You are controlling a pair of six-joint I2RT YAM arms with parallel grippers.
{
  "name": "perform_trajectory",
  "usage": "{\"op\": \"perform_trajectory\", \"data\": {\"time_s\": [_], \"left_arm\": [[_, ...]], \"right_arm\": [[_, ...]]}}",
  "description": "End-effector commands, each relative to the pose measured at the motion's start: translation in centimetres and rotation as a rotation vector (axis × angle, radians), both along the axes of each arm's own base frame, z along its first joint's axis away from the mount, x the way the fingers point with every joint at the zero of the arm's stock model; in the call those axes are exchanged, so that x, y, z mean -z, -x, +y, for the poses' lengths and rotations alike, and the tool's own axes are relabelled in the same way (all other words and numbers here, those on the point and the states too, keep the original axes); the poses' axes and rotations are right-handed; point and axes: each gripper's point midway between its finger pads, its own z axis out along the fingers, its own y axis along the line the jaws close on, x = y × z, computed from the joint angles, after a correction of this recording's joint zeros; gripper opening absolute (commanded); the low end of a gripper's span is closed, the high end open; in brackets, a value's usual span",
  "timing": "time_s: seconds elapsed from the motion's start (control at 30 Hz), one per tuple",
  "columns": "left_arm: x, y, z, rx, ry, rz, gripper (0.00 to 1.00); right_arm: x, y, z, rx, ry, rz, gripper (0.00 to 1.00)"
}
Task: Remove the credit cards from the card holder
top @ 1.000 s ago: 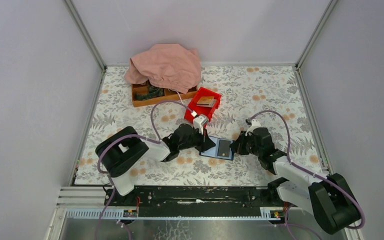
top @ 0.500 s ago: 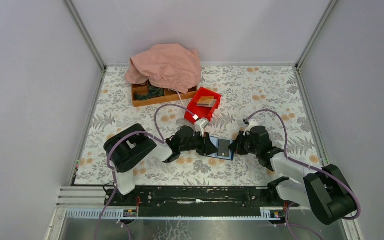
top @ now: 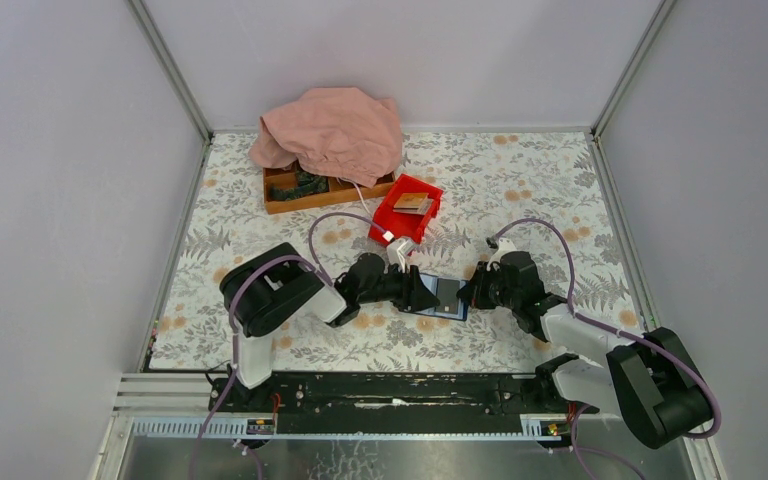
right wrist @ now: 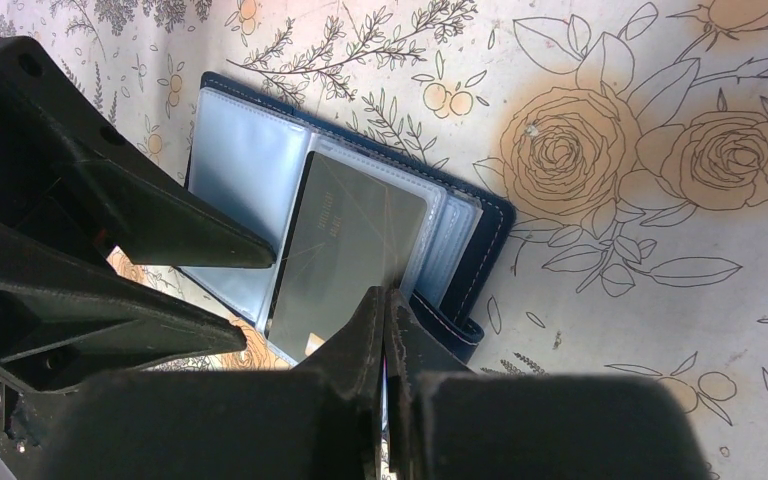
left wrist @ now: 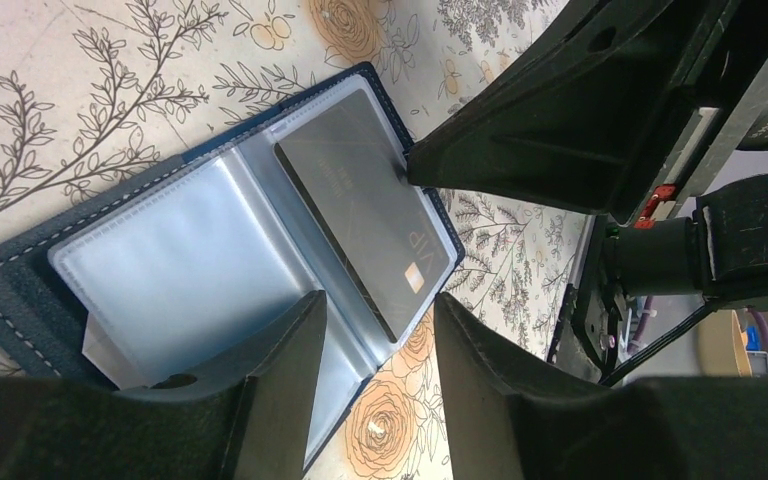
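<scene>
The card holder lies open and flat on the flowered table between my two grippers. A dark credit card marked VIP sits in its right-hand sleeve; the left-hand sleeve looks blue-grey and glossy. My left gripper is open. One finger lies over the left sleeve and the other hangs past the holder's near edge, with nothing held. My right gripper is shut, its joined tips resting on the card's right edge where it meets the holder.
A red bin holding a tan item stands just behind the left gripper. Further back sits a wooden tray, partly under a pink cloth. Walls close in the table on three sides.
My left gripper has gone from shut to open, and its arm has shifted only slightly over the holder. The right gripper stays shut at the card's edge, almost unmoved.
</scene>
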Motion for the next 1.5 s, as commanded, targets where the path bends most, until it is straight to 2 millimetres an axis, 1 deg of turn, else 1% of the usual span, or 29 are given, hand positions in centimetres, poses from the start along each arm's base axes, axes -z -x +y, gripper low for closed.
{"op": "perform_trajectory", "data": {"time_s": [0.0, 0.27, 0.5, 0.6, 0.7, 0.8, 1.03, 1.13, 1.33, 1.47], "left_arm": [[0.0, -0.2, -0.4, 0.011, 0.038, 0.005, 0.51], [-0.2, -0.4, -1.1, 0.017, 0.064, 0.018, 0.5], [-1.7, 0.1, -2.0, 0.054, 0.158, 0.056, 0.49], [-1.7, 0.3, -2.3, 0.068, 0.183, 0.073, 0.49], [-1.7, 0.5, -2.3, 0.068, 0.2, 0.083, 0.48], [-2.2, 0.5, -2.1, 0.063, 0.224, 0.079, 0.47], [-3.1, -0.2, -1.6, 0.033, 0.29, 0.102, 0.45], [-2.9, -0.5, -1.6, 0.02, 0.31, 0.134, 0.45], [-1.7, -1.3, -1.6, -0.034, 0.287, 0.165, 0.42], [-1.7, -1.8, -1.7, -0.062, 0.3, 0.197, 0.42]], "right_arm": [[0.1, -0.5, -0.4, 0.016, 0.029, 0.002, 0.0], [0.2, -0.5, -0.5, 0.019, 0.031, 0.004, 0.0], [0.3, -0.5, -0.5, 0.017, 0.034, 0.008, 0.0], [0.3, -0.5, -0.5, 0.02, 0.036, 0.008, 0.0], [0.4, -0.5, -0.5, 0.021, 0.037, 0.009, 0.0], [0.4, -0.5, -0.5, 0.019, 0.038, 0.011, 0.0], [0.5, -0.5, -0.5, 0.02, 0.037, 0.012, 0.0], [0.4, -0.5, -0.5, 0.018, 0.035, 0.011, 0.0], [0.4, -0.5, -0.4, 0.016, 0.031, 0.009, 0.0], [0.4, -0.4, -0.4, 0.014, 0.031, 0.01, 0.0]]}}
